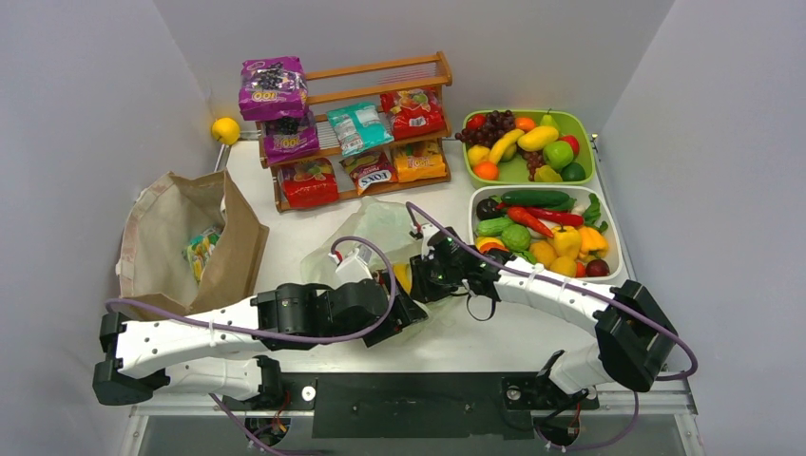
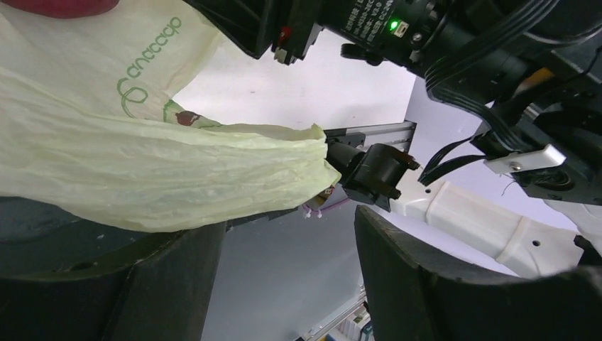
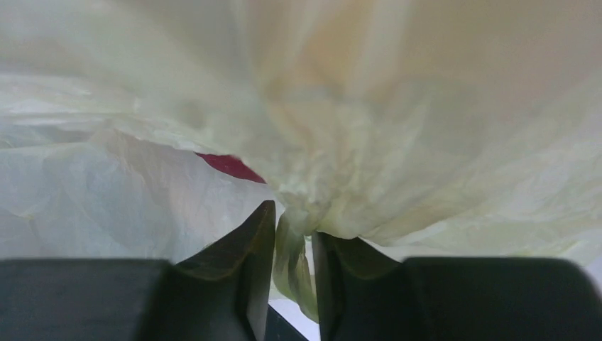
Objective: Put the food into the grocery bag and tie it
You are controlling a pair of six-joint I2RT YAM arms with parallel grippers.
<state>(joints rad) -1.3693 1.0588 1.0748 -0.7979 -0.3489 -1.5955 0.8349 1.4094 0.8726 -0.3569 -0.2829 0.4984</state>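
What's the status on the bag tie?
Right hand shut on grocery bag. Left hand open, bag draped against it. Nothing blocking seen.

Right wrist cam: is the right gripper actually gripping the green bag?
Yes, the right gripper is closed tight on a thin fold of the pale green grocery bag.

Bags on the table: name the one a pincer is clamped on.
The thin pale green plastic bag at the middle: the right pincer pinches its gathered film. The brown paper bag stands at the left, no pincer on it.
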